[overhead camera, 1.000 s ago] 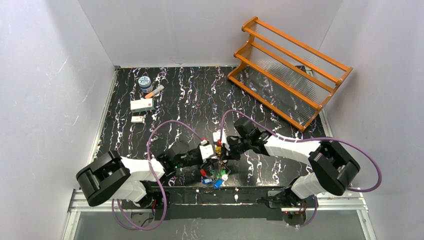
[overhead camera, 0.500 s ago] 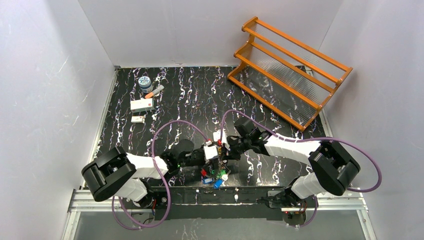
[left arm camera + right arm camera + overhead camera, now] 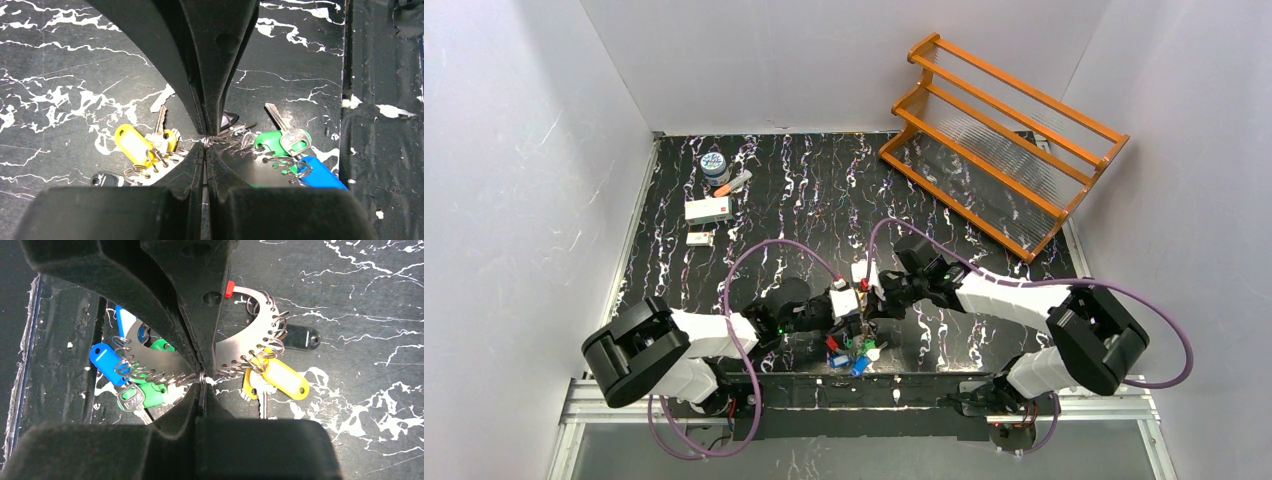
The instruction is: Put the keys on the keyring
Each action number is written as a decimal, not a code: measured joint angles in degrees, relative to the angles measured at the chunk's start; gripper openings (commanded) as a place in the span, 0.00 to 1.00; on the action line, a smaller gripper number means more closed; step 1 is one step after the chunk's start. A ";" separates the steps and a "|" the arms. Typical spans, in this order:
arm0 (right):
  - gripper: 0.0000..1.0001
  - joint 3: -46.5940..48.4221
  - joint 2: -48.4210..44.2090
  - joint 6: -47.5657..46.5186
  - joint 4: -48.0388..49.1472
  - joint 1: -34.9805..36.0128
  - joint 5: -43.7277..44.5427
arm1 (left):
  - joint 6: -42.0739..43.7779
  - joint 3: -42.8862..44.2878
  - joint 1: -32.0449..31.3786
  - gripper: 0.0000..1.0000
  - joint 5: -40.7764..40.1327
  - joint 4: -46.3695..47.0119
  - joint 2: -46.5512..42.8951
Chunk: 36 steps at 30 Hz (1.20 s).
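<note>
The keyring [image 3: 235,145] is a curved silvery band strung with small split rings. It carries yellow [image 3: 131,144], green [image 3: 270,141] and blue [image 3: 320,172] tags and silver keys [image 3: 287,134]. It lies by the table's front edge, seen from above as a coloured bunch [image 3: 852,350]. My left gripper [image 3: 206,145] and right gripper [image 3: 201,380] meet tip to tip over it, both shut, pinching the ring's thin wire between them. The right wrist view shows the yellow tag [image 3: 282,377], a red tag [image 3: 229,288], a black tag [image 3: 300,336] and a silver key [image 3: 131,400].
An orange wooden rack [image 3: 1004,140] stands at the back right. A small jar [image 3: 714,165], an orange marker [image 3: 734,183], a white box [image 3: 708,209] and a small card [image 3: 699,238] lie at the back left. The table's front edge [image 3: 864,378] runs just beyond the bunch.
My left gripper has closed and come down slightly, and its arm has shifted a little. The right arm and the bunch have barely moved.
</note>
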 measured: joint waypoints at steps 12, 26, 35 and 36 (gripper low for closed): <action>0.37 -5.62 -7.54 5.68 11.39 -2.80 -1.60 | -1.62 -2.62 -0.04 0.00 -1.73 1.53 -4.63; 0.33 -12.41 -11.17 13.79 26.29 -8.85 -14.95 | -3.50 -8.79 -0.04 0.00 -2.78 10.23 -11.76; 0.34 -12.41 -10.27 14.75 28.00 -8.85 -19.15 | -3.52 -9.81 -0.04 0.00 -2.10 12.13 -13.29; 0.35 -12.41 -9.84 14.82 28.24 -8.85 -19.41 | -3.52 -9.81 -0.04 0.00 -2.08 12.13 -13.29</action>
